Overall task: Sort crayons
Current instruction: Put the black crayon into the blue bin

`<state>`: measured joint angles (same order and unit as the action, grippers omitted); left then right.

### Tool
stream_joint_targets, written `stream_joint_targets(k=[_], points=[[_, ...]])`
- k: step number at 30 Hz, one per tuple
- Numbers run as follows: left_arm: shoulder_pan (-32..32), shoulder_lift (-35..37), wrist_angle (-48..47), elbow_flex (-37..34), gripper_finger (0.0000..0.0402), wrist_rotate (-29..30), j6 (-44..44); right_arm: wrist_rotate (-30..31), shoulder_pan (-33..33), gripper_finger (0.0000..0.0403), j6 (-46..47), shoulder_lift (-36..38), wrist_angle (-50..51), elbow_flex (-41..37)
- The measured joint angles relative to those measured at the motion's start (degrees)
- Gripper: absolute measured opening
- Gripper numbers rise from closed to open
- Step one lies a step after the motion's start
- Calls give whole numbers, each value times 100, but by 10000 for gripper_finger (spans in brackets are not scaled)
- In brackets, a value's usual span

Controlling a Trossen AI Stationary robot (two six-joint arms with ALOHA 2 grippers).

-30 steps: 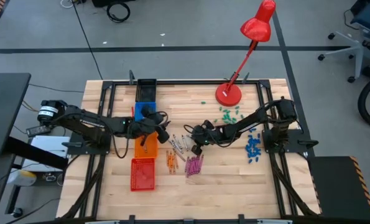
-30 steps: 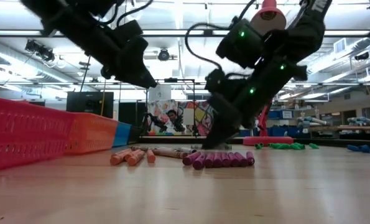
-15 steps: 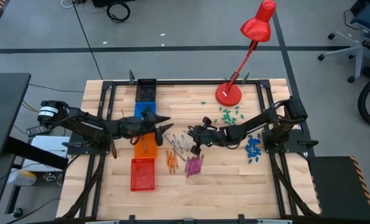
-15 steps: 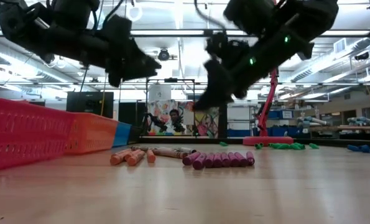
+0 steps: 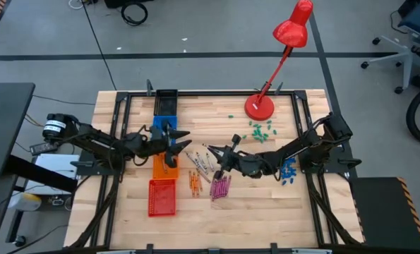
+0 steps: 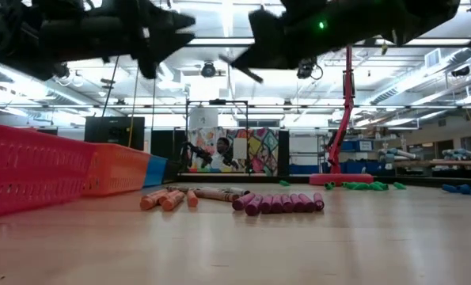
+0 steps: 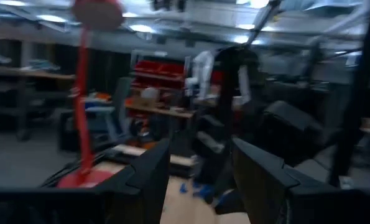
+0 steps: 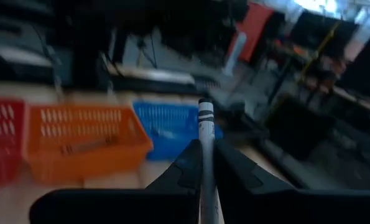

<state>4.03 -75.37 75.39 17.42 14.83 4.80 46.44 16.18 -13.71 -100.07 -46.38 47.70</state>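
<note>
Three groups of crayons lie on the table: grey ones point(image 5: 201, 162), orange ones point(image 5: 195, 182) and magenta ones point(image 6: 279, 203). My right gripper point(image 5: 222, 156) hangs above the grey group, shut on one grey crayon point(image 8: 206, 124), and points toward the baskets. My left gripper point(image 7: 200, 171) stands open with nothing between its fingers, raised over the orange basket point(image 5: 164, 168) and the blue basket point(image 5: 164, 125). One orange crayon point(image 8: 85, 146) lies in the orange basket. My right gripper pinches the grey crayon between its two fingers, around the crayon's middle point(image 8: 206, 163). The crayon lies along the fingers, and its free end point(image 8: 204, 106) sticks out past the fingertips. The fingers run about level, toward the table's left. The crayon is lifted clear of the table.
A red basket point(image 5: 162, 197) stands near the front edge, in line with the orange and blue ones. Green bits point(image 5: 260, 129) and blue bits point(image 5: 287, 167) lie at the right. A red desk lamp point(image 5: 259, 106) stands at the far right.
My right gripper has risen from the grey crayons on the table, lifting one grey crayon clear, and has tipped from pointing down to about level. My left gripper, still open, has tipped up from pointing down at the orange basket to about level.
</note>
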Motion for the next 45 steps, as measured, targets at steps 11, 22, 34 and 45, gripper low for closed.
stream_joint_targets(k=[11, 22, 34, 45], points=[[138, 0, -149, 393, 181, -1307, -855, -1452, -56, 39, -277, 3, -883, 4], [136, -659, -204, 808, 179, -1518, -940, -1909, -96, 39, -292, 9, -1183, 7], [145, -911, -152, 1041, 128, -1519, -1204, -1758, -98, 39, -341, 9, -1233, 7], [144, -911, -209, 1041, 69, -1517, -1255, -1763, -87, 39, -340, 9, -1368, 7]])
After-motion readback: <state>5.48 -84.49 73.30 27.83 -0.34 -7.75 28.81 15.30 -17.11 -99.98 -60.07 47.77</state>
